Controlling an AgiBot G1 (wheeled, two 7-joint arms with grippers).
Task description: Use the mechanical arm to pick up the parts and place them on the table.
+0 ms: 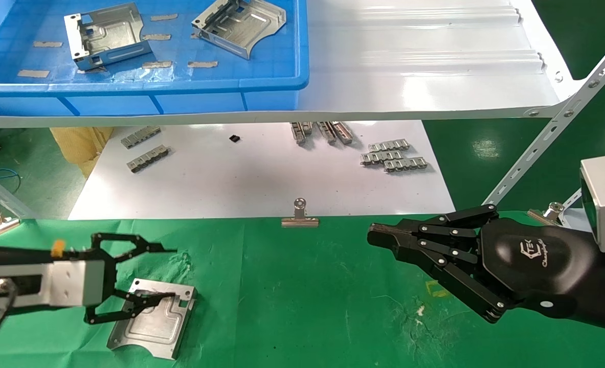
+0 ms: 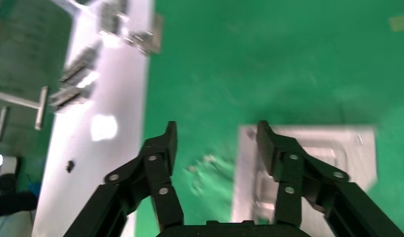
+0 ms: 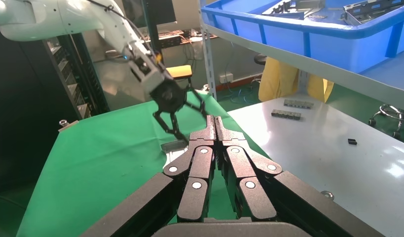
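Note:
A silver bracket point(image 1: 154, 322) lies flat on the green table point(image 1: 307, 296) at the near left. My left gripper point(image 1: 172, 272) is open and empty just above it, with one finger over the bracket's far edge and the other over bare cloth. In the left wrist view the gripper point(image 2: 217, 129) straddles the edge of the bracket point(image 2: 360, 158). Two more brackets point(image 1: 108, 36) point(image 1: 238, 24) lie in the blue bin point(image 1: 179, 84) on the shelf. My right gripper point(image 1: 376, 236) is shut and empty, hovering over the table's right side; it also shows in the right wrist view point(image 3: 214, 121).
A white sheet point(image 1: 241, 179) behind the cloth carries small grey notched strips point(image 1: 394, 156) point(image 1: 146, 148). A silver binder clip point(image 1: 299, 214) sits at the cloth's far edge. The glossy white shelf point(image 1: 425, 66) overhangs, with a slanted perforated brace point(image 1: 542, 140) at right.

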